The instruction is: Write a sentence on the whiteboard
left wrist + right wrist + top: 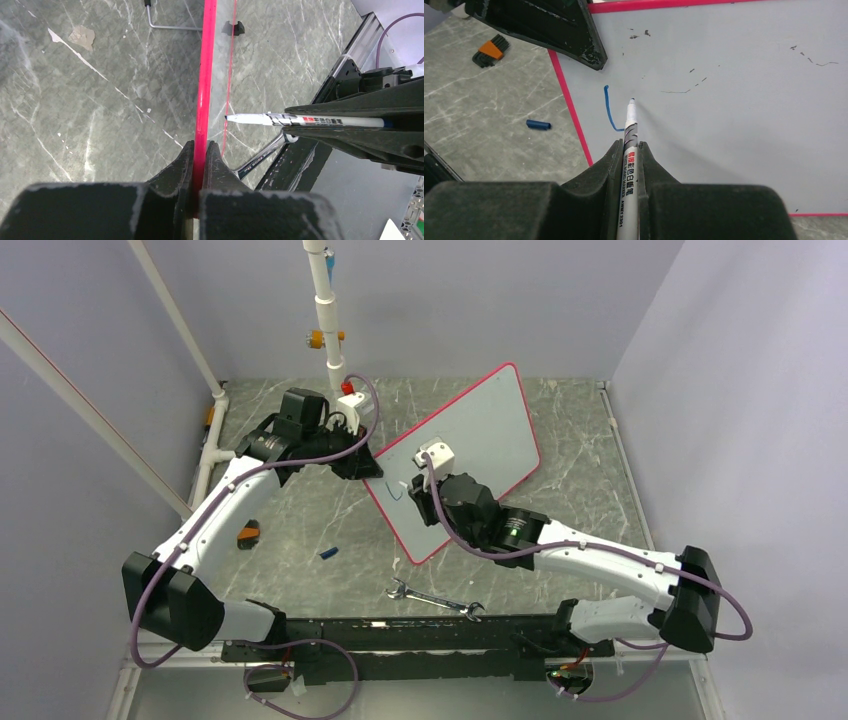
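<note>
The whiteboard (pixel 480 430), white with a red-pink rim, stands tilted up off the table. My left gripper (pixel 362 468) is shut on its left rim (pixel 205 75), the red edge pinched between the jaws of that gripper (pixel 200 145). My right gripper (pixel 629 145) is shut on a white board marker (pixel 630 125), which points at the board face (pixel 734 125). The marker's tip sits at or just off the surface. The only blue writing is a single L-shaped stroke (pixel 609 107), just left of the tip. From the left wrist the marker (pixel 310 120) shows side-on.
A steel wrench (pixel 435 600) lies near the table's front edge. A blue marker cap (pixel 328 553) and an orange-and-black item (pixel 248 535) lie left of the board. White pipes run along the back left. Faint dark smudges (pixel 674 91) mark the board.
</note>
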You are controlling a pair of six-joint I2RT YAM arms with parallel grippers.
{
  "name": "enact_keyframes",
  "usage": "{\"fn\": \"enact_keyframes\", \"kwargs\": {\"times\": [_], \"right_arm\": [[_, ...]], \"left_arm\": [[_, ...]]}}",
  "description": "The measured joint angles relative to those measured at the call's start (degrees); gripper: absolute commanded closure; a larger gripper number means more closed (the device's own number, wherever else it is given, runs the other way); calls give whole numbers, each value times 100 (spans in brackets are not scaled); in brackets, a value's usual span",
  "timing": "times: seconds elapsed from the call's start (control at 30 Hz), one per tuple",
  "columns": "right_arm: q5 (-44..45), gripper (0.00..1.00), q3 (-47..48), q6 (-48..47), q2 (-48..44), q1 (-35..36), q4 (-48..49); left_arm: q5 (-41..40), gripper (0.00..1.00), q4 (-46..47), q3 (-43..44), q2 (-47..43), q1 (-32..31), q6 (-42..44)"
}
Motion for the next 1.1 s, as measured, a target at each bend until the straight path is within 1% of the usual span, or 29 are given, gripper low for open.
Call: {"fn": "enact_keyframes", "kwargs": {"times": [0.27,0.5,0.83,1.1], "right_arm": [[61,100,0,-22,256,0,133],[57,100,-13,-11,256,0,149],[-15,100,-367,140,116,0,199],[188,100,-400,179,90,0,140]], "left_arm": [[-31,100,-15,0,2,2,-9],[-37,100,-20,2,4,2,-9],[-44,100,-15,7,24,2,-11],[-37,100,-15,9,24,0,-13]]}}
